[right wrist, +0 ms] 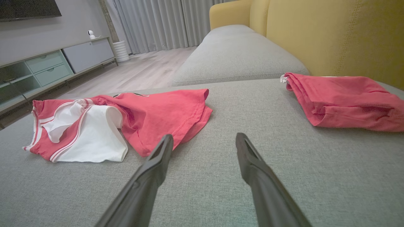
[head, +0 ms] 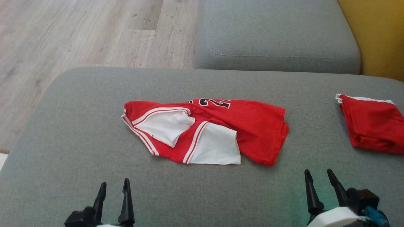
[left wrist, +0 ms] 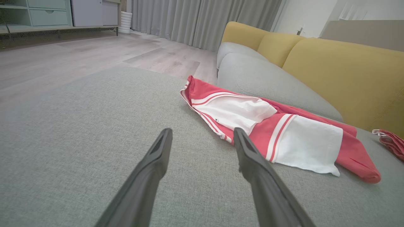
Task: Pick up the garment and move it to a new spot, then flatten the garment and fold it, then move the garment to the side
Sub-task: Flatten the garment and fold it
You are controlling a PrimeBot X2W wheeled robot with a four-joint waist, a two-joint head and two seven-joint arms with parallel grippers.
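Observation:
A red garment (head: 246, 126) with white panels, white-striped trim and black numbers lies crumpled in the middle of the grey sofa seat (head: 79, 132). It also shows in the left wrist view as the garment (left wrist: 284, 135) and in the right wrist view as the garment (right wrist: 151, 113). My left gripper (head: 113, 186) stands open near the seat's front edge, short of the garment's left end. At the lower right my right gripper (head: 318, 175) is open too, just in front of the garment's right corner. Nothing is between either pair of fingers.
A second red cloth (head: 372, 126), folded, lies at the seat's right edge, also seen as the cloth (right wrist: 344, 101). Another grey cushion (head: 274, 34) sits behind, with a yellow backrest (head: 378, 34) on the right. Wooden floor (head: 63, 41) lies to the left, with a low cabinet (right wrist: 41, 69) beyond.

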